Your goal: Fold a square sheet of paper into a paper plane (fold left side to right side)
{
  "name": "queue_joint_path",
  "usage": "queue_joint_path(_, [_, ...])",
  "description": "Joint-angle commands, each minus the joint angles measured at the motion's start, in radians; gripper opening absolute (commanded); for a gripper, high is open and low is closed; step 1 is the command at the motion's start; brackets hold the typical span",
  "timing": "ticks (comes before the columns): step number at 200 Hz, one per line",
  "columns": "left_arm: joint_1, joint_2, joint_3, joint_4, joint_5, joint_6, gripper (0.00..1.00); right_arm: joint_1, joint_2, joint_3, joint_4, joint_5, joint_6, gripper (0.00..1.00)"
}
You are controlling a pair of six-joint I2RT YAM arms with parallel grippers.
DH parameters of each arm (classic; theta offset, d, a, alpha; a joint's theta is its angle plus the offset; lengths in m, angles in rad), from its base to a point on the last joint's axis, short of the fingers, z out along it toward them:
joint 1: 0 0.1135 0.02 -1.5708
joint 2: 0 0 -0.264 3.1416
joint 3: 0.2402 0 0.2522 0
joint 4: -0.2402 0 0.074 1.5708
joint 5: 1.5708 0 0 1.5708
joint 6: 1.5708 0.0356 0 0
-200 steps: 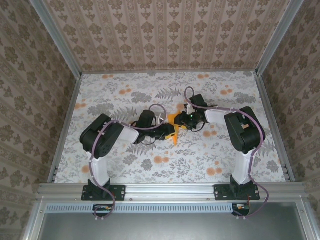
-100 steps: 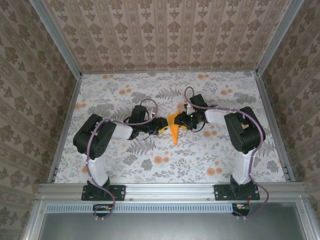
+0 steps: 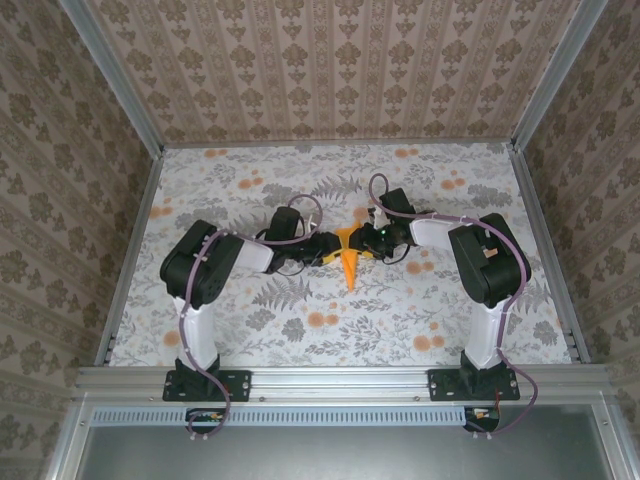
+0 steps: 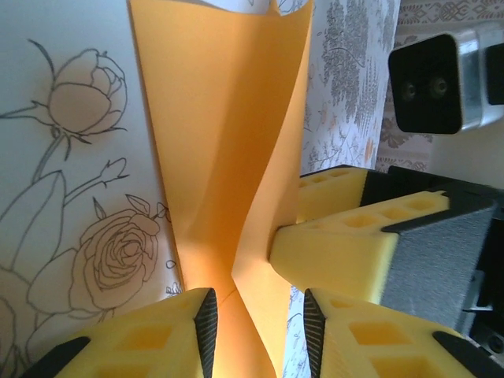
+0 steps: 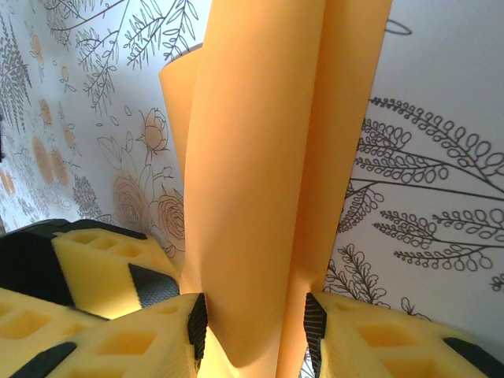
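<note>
The right pincer (image 5: 253, 331) grasps the orange paper plane (image 5: 260, 157), while the left pincer (image 4: 258, 331) straddles it, seemingly unclenched.

Smooth matt paper plane (image 4: 213, 142), moulded fingers (image 4: 134, 346) with hollow pockets

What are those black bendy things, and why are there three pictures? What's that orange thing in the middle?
They are two robot arms, the left arm and the right arm, bolted to a table with a grey flowered cover. The wide picture looks down from above. The other two come from little cameras on the wrists, so you see yellow padded fingers up close. The orange thing is a bright orange folded sheet of paper, being folded into a plane. The right tool seems to pinch it. The left tool has the paper between its fingers, but I cannot tell whether it squeezes.
</note>
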Motion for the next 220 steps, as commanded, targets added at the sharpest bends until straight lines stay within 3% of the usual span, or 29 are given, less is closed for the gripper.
queue_joint_path(1, [-0.01,0.024,0.028,-0.011,0.023,0.01,0.36,0.011,0.036,-0.01,-0.052,0.038,-0.011,0.42])
queue_joint_path(52, [-0.02,0.052,0.046,0.005,0.027,-0.005,0.3,0.011,0.038,-0.011,-0.051,0.036,-0.011,0.41])
queue_joint_path(136, [-0.01,0.055,0.062,-0.035,0.007,0.036,0.02,0.011,0.041,-0.004,-0.065,0.031,-0.019,0.41])
queue_joint_path(220, [0.007,0.054,0.126,-0.23,-0.013,0.201,0.0,-0.005,-0.003,-0.018,-0.031,0.023,-0.015,0.44])
